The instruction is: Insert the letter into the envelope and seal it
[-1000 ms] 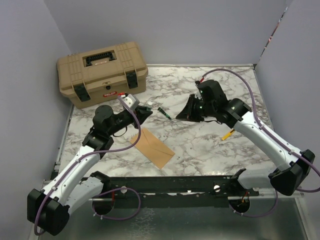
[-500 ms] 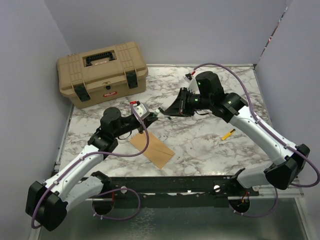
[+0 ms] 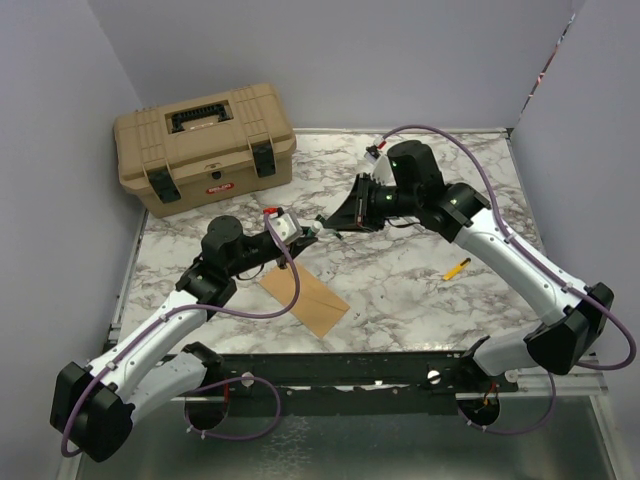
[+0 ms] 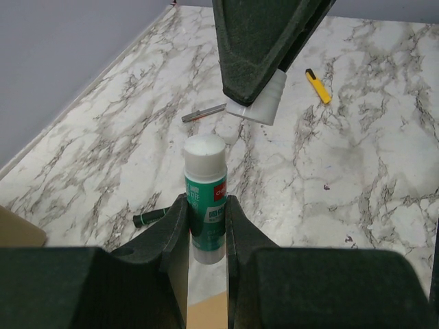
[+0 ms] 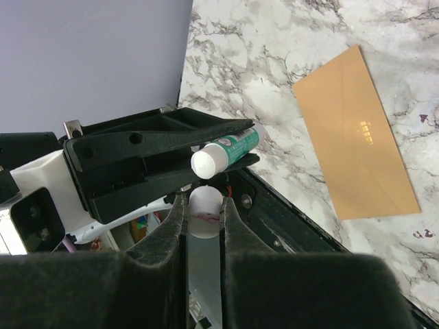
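Observation:
The kraft-brown envelope [image 3: 305, 292] lies flat on the marble table, its flap down; it also shows in the right wrist view [image 5: 357, 133]. The letter is not in view. My left gripper [image 3: 298, 231] is shut on a green-and-white glue stick [image 4: 206, 199] held above the table, white tip bare. My right gripper [image 3: 337, 217] is shut on the white cap [image 5: 204, 212], held just off the stick's tip [image 5: 209, 161]. In the left wrist view, the right gripper's fingers [image 4: 257, 48] hang over the stick with the cap [image 4: 257, 106].
A tan toolbox [image 3: 205, 145] stands at the back left. A yellow utility knife [image 3: 455, 268] lies right of centre. A green pen [image 4: 151, 218] and a grey pen [image 4: 204, 113] lie on the table under the grippers. Grey walls enclose three sides.
My right gripper has swung left with the cap and my left gripper has moved right with the glue stick. The two now meet above the table. The envelope has not moved.

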Motion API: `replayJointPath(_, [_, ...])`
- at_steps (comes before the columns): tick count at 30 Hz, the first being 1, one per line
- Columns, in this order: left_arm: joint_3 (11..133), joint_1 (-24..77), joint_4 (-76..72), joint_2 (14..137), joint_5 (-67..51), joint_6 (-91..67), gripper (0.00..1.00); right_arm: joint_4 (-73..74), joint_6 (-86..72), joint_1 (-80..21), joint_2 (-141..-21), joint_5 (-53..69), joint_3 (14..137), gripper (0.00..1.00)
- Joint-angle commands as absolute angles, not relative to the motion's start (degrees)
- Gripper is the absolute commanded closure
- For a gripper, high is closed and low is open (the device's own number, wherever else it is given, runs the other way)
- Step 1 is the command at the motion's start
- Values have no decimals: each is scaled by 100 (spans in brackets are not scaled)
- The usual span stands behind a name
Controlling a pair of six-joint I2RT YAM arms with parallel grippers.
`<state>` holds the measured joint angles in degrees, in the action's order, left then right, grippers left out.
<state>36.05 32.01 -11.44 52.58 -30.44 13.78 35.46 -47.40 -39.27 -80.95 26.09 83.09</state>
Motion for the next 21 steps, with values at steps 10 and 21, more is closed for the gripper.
replayJointPath(10, [3612,3308,-1263,5202,-3379,1303,100,3212,-4732,-3901,-8304,2919,8398,100])
replayJointPath(21, [3747,3383,-1153,5259,-3450,1406,100,3644,-4487,-3898,-8521,2958,8693,100])
